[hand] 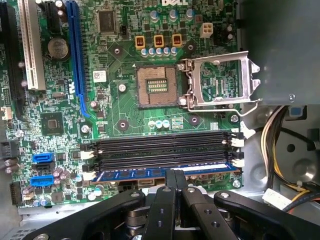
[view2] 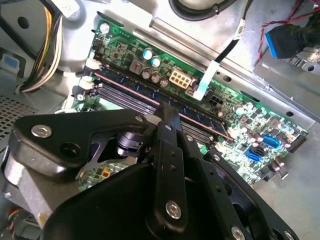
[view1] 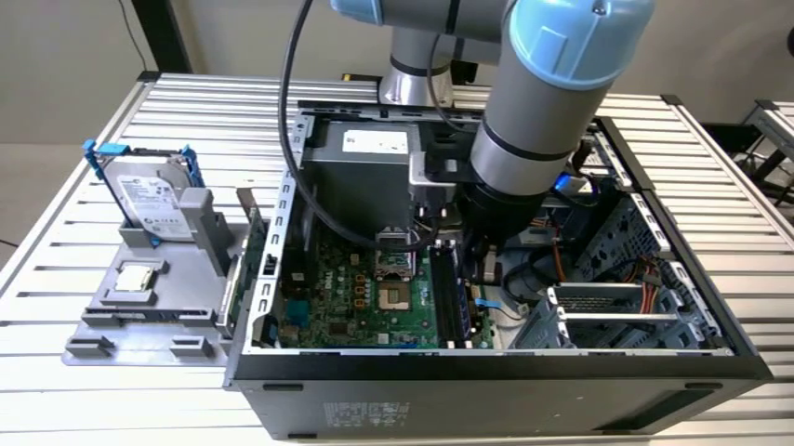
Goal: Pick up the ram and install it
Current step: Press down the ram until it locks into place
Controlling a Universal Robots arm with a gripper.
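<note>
The gripper (hand: pixel 174 181) has its fingers (hand: pixel 169 187) pressed together, right on top of the ram (hand: pixel 150 174). The ram lies in the last black slot (hand: pixel 160 150) of the green board (hand: pixel 120 110), the one nearest the gripper. The other slots beside it have nothing in them. The board sits inside the open computer case (view1: pixel 496 372) on the surface (view1: pixel 74 409). A grey hard drive (view1: pixel 152 200) stands in a holder near the surface's edge on the exterior view's left.
</note>
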